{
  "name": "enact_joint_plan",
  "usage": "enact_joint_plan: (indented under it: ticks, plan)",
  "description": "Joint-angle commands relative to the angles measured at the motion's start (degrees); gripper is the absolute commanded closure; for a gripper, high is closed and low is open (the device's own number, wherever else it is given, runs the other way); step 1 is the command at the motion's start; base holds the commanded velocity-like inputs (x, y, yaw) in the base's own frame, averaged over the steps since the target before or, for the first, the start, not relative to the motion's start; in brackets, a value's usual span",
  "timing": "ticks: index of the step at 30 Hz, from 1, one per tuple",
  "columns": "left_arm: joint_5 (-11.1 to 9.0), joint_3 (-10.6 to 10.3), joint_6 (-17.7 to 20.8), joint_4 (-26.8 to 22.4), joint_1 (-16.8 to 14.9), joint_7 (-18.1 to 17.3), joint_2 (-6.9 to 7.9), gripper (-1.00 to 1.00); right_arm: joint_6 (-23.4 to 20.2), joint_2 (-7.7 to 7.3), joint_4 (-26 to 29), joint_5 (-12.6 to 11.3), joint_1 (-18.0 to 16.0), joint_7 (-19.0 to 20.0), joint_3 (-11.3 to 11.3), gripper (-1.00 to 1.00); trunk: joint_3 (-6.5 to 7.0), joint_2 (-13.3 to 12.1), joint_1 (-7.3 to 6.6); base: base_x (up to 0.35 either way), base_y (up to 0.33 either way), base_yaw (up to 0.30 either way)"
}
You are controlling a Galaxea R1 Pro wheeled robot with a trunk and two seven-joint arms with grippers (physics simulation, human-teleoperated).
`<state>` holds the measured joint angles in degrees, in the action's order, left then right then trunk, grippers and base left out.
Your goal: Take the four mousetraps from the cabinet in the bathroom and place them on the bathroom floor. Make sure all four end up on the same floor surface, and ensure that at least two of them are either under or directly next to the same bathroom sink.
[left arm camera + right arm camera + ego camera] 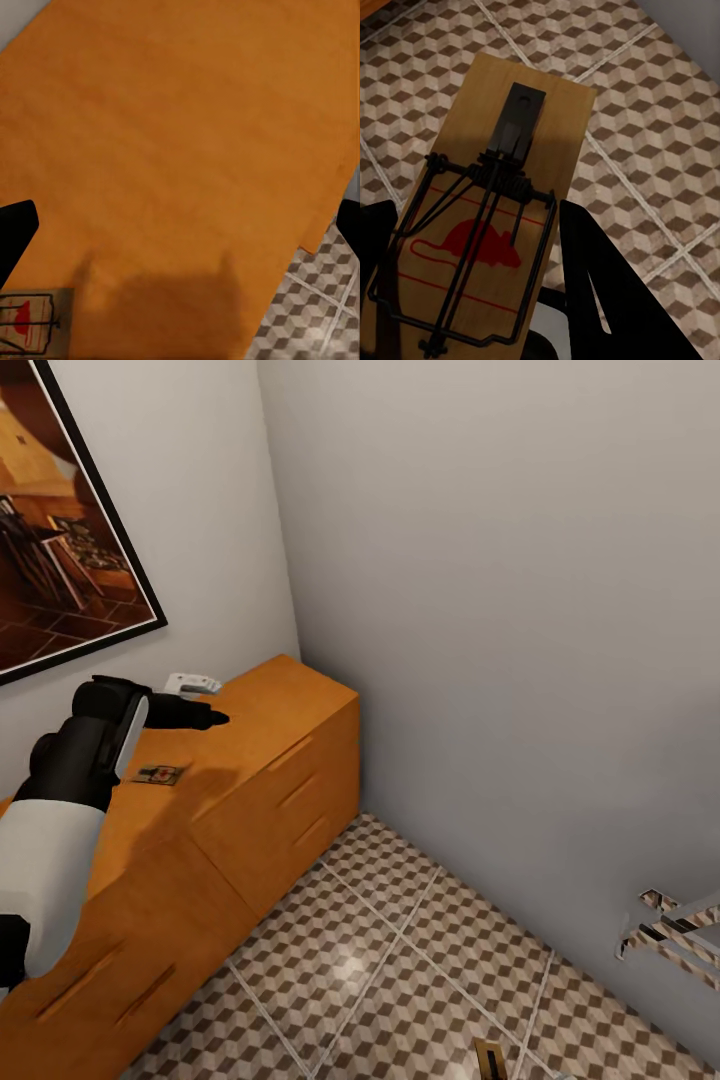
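A mousetrap (487, 225) was clamped between the right gripper's (472, 292) fingers above the bathroom floor (660, 112), its long axis running away from the gripper. Another mousetrap (161, 773) lay flat on the cabinet (270, 720) beneath the left gripper (212, 717), whose fingers were seen spread apart.

My head camera looks steeply down into the corner, cabinet (250, 760) at nine o'clock. My left wrist camera hangs close above that cabinet's top (180, 150). My right wrist camera faces the tiled floor (660, 150), shared with both other views.
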<state>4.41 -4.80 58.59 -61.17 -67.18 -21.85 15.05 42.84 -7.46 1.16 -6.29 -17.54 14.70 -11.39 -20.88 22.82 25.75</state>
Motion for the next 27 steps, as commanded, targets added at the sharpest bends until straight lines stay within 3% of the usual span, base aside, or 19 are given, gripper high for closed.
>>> enact_joint_plan:
  ticks: [1, 4, 5, 8, 11, 16, 17, 22, 27]
  plan:
    - [0.46, -0.84, 0.09, -0.09, -0.05, -2.74, 1.34, -1.00, 0.14, -0.01, -0.03, -0.66, -0.04, 0.24, -0.38, 1.00, -0.09, 0.10, 0.03, 0.000, 0.000, 0.000]
    - [0.48, -2.49, 0.00, -0.17, -0.05, -6.89, 3.49, -1.00, 0.14, -0.01, -0.03, -0.66, -0.04, 0.24, -0.38, 1.00, -0.09, 0.10, 0.03, 0.000, 0.000, 0.000]
    - [0.52, -3.77, -0.07, -0.30, -0.05, -10.10, 5.06, -1.00, 0.14, -0.01, -0.02, -0.66, -0.04, 0.24, -0.38, 1.00, -0.09, 0.10, 0.03, 0.000, 0.000, 0.000]
    - [0.56, -5.47, -0.16, -0.69, -0.05, -15.65, 7.57, -1.00, 0.14, -0.01, -0.02, -0.66, -0.04, 0.24, -0.38, 1.00, -0.09, 0.10, 0.03, 0.000, 0.000, 0.000]
    - [0.66, -7.14, -0.85, -1.84, -0.05, -26.80, 12.02, -1.00, 0.14, -0.01, -0.06, -0.66, -0.04, 0.24, -0.38, 1.00, -0.09, 0.10, 0.03, 0.000, 0.000, 0.000]
    - [0.90, -7.74, -2.93, -2.98, -0.05, -37.76, 15.88, -1.00, 0.13, -0.01, -0.04, -0.66, -0.04, 0.24, -0.38, 1.00, -0.09, 0.10, 0.03, 0.000, 0.000, 0.000]
    - [1.08, -7.87, -4.06, -3.51, -0.05, -41.27, 17.14, -1.00, 0.13, -0.01, -0.03, -0.66, -0.04, 0.24, -0.38, 1.00, -0.09, 0.10, 0.03, 0.000, 0.000, 0.000]
    - [2.83, -8.90, -8.75, -4.82, -0.05, -49.13, 21.04, -1.00, 0.14, -0.01, -0.04, -0.66, -0.04, 0.24, -0.38, 1.00, -0.09, 0.10, 0.03, 0.000, 0.000, 0.000]
    - [6.63, -10.16, -12.78, -5.99, -0.05, -55.14, 23.20, -1.00, 0.14, -0.01, -0.03, -0.66, -0.04, 0.24, -0.38, 1.00, -0.09, 0.10, 0.03, 0.000, 0.000, 0.000]
